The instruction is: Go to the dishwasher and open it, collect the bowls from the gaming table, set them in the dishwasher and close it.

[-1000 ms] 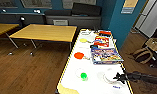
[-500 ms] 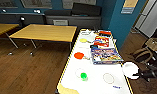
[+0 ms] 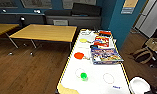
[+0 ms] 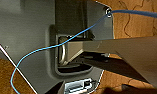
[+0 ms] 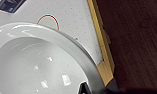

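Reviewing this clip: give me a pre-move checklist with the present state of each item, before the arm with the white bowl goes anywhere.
1. White bowl off the white table, past its right edge: ok.
2. Right pincer's grip on bowl: cannot tell.
3. Bowl empty: ok.
4. Green ball and board game box apart from the bowl: ok.
5. Bags on floor right of table, near the path: not ok.
6. Dishwasher open: cannot tell.

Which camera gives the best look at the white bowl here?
The right wrist view: the white bowl shows large, its glossy inside visible. In the head view it is small, at the white table's near right corner. The left wrist view faces robot parts and wooden floor.
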